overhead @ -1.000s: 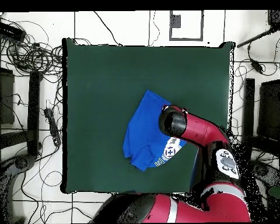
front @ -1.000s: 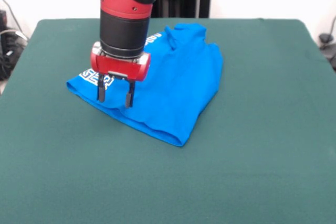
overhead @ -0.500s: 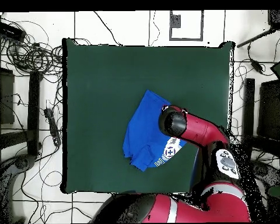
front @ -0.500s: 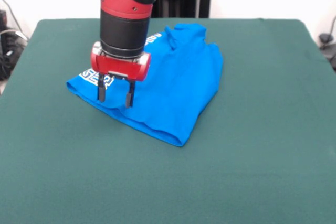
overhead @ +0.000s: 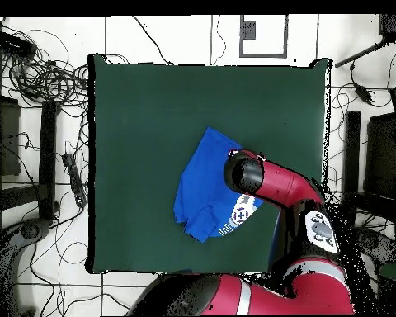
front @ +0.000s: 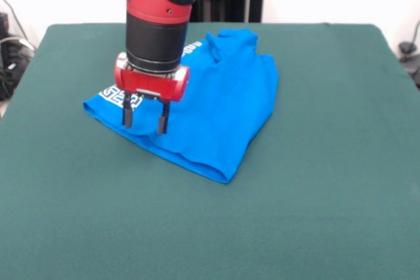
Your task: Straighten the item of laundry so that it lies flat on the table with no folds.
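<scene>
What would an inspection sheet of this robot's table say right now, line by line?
Surface: green table, bare apart from the shirt.
Job's things: blue T-shirt folded over itself, white print partly showing; not flat.
Clutter: nothing seen on the table.
Grippers: gripper open, pointing down at the shirt's printed end, holding nothing; contact unclear.
Cables: tangled cables on the floor beside the table.
Surroundings: tiled floor, dark stands at the sides.

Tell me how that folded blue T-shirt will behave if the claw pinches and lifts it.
Probably floppy: the T-shirt lies in soft folds on the table, so it would drape from the open claw. Likely light. Pushed, it may bunch rather than slide on the felt-like cloth.
</scene>
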Controlling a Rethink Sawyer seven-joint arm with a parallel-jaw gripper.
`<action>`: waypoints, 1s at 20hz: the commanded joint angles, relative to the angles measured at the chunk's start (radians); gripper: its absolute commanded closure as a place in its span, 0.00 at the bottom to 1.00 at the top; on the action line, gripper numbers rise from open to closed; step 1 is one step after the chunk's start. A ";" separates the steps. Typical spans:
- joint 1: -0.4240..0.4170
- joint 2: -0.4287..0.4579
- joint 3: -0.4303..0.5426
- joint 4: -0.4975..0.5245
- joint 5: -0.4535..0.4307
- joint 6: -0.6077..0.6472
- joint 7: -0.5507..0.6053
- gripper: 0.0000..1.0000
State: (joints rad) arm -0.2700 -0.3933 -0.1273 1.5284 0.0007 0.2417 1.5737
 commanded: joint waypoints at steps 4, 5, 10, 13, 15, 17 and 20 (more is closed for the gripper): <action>0.021 0.065 0.113 0.064 0.045 -0.049 0.221 0.00; 0.020 0.065 0.114 0.063 0.045 -0.049 0.220 0.00; 0.017 0.065 0.117 0.064 0.046 -0.050 0.219 0.00; 0.015 0.065 0.119 0.064 0.047 -0.043 0.217 0.00; 0.017 0.067 0.118 0.061 0.048 -0.041 0.217 0.00; 0.019 0.066 0.115 0.061 0.048 -0.041 0.217 0.00; 0.021 0.066 0.114 0.062 0.048 -0.043 0.220 0.00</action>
State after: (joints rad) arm -0.2704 -0.3922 -0.1244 1.5295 0.0009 0.2336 1.5737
